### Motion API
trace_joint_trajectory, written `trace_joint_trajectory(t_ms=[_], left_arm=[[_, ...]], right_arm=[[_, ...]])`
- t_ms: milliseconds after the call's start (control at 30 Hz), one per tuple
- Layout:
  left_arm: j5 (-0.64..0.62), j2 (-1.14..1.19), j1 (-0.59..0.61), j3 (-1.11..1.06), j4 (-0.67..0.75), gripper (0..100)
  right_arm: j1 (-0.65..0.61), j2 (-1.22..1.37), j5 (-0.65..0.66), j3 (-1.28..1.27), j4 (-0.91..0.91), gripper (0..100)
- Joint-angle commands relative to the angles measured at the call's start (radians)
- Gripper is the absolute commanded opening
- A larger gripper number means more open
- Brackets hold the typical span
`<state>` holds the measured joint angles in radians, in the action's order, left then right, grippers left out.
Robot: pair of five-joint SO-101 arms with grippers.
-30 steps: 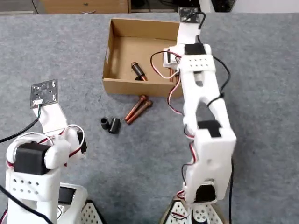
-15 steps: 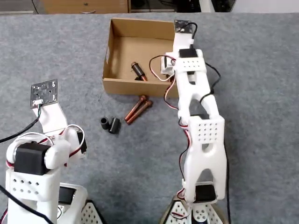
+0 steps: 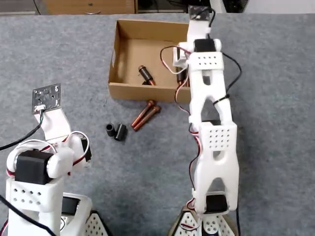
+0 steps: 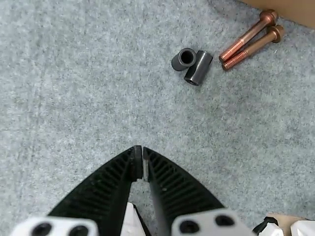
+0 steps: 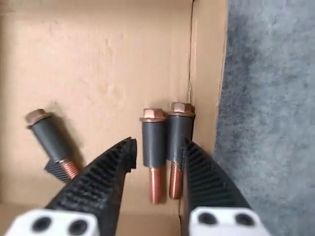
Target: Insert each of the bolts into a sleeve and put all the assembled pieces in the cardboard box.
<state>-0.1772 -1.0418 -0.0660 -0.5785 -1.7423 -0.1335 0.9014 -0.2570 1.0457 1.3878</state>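
Observation:
The cardboard box (image 3: 114, 54) stands at the back of the table. Three bolts in dark sleeves lie on its floor: one (image 3: 145, 74) near the front wall, also seen as the lone assembled piece (image 5: 49, 140), and two side by side (image 5: 153, 145) (image 5: 177, 140) against the box's end wall. My right gripper (image 5: 157, 145) hangs open just above that pair, holding nothing. Two bare copper bolts (image 3: 145, 114) (image 4: 248, 42) and two loose black sleeves (image 3: 116, 131) (image 4: 192, 63) lie on the carpet in front of the box. My left gripper (image 4: 139, 164) is shut and empty, well short of the sleeves.
The right arm (image 3: 204, 64) stretches over the box's right end. The left arm (image 3: 49, 162) sits folded at the near left corner. Grey carpet (image 3: 275, 98) covers the table, and wooden furniture (image 3: 88, 6) lines the far edge.
The right arm's wrist shifted a little toward the box's middle, then back toward its right end, and its elbow folded lower. The left arm and the loose parts have not moved.

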Motion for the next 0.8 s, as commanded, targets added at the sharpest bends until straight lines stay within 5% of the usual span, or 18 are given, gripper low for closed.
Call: trace_joint_trajectory(t_ms=[0, 233, 367, 767], left_arm=[[0.002, -0.010, 0.008, 0.000, -0.006, 2], [0.000, -0.008, 0.014, 0.000, -0.006, 2], [0.000, -0.008, 0.015, 0.006, -0.002, 2], [0.000, -0.008, 0.017, 0.000, -0.002, 2]], right_arm=[[0.010, -0.007, -0.008, 0.150, 0.106, 13.2], [-0.012, -0.007, -0.008, 0.493, 0.393, 13.2], [-0.010, -0.013, -0.005, 0.628, 0.400, 13.1], [-0.064, -0.460, -0.005, 0.297, 0.402, 13.1]])
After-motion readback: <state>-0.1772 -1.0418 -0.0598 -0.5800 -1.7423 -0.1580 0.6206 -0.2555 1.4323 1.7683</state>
